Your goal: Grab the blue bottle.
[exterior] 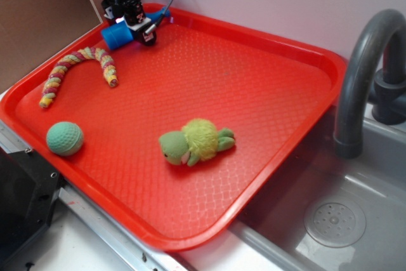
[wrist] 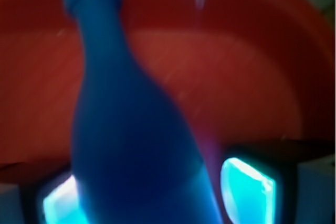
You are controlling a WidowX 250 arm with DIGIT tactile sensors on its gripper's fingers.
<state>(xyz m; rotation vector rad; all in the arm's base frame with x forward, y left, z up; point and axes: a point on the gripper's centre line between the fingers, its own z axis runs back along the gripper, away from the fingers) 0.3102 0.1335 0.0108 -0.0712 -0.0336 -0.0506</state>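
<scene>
Red tray (exterior: 266,87) lies beside a sink (exterior: 355,220) with grey faucet (exterior: 361,74); plush turtle (exterior: 196,141) sits near tray centre; braided rope toy (exterior: 76,71) and green ball (exterior: 65,138) lie toward its left side; gripper (exterior: 136,26) at far corner is clamped around the blue bottle (exterior: 117,35), body between lit pads (wrist: 244,187).
</scene>
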